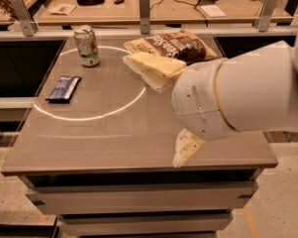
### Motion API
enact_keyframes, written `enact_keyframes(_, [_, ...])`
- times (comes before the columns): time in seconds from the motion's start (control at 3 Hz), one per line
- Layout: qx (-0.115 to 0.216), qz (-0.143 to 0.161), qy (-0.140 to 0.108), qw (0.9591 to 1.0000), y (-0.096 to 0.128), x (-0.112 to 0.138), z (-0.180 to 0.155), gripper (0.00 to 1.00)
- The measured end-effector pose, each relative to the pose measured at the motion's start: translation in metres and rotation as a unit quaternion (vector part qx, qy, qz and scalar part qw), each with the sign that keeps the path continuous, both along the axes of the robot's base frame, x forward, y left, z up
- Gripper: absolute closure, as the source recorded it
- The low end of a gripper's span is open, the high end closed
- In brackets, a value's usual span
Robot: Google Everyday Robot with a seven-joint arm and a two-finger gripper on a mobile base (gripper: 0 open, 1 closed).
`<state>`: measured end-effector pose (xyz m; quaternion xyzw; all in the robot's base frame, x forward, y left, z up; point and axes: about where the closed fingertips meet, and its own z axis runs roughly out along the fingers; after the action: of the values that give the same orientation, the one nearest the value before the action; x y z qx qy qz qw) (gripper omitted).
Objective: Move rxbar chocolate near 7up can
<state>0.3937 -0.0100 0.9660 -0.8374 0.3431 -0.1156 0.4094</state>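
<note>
So here's the scene: the rxbar chocolate (pixel 63 88) lies flat on the grey desk (pixel 114 138), over at about 9 o'clock if you read the desktop like a clock with the far edge as 12. It sits right at the left edge of a pale ring (pixel 96 117) marked on the surface, with its long side angled a bit toward the far edge. The 7up can (pixel 87 45) stands upright at about 11 o'clock, on the ring's far-left arc. Seen from the bar, the can is at roughly 1 o'clock, and the two are clearly apart, not touching. A brown-and-tan chip bag (pixel 175 44) lies at about 1 o'clock, near the far edge. The big white arm (pixel 237 98) comes in from 3 o'clock and covers most of the right side of the desk. The tool (pixel 138 66) is the two pale yellowish fingers, one sticking out toward the near edge and the other toward 10 o'clock, above the ring's upper right part and just in front of the chip bag. Honestly, it's wide open, and nothing shows in it. It's well away from both bar and can.
</note>
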Motion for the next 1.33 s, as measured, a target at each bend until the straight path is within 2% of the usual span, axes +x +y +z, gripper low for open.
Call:
enact_keyframes(0.33, [-0.016,0.007,-0.019,0.9997,0.012,0.016,0.004,0.00])
enact_keyframes(0.67, [-0.013,0.042,-0.048,0.9979,0.034,0.032,0.009,0.00])
enact_keyframes(1.0, [0.006,0.086,-0.077,0.9932,0.064,0.047,0.007,0.00])
enact_keyframes(1.33, [0.000,0.128,-0.088,0.9879,0.090,0.059,0.015,0.00])
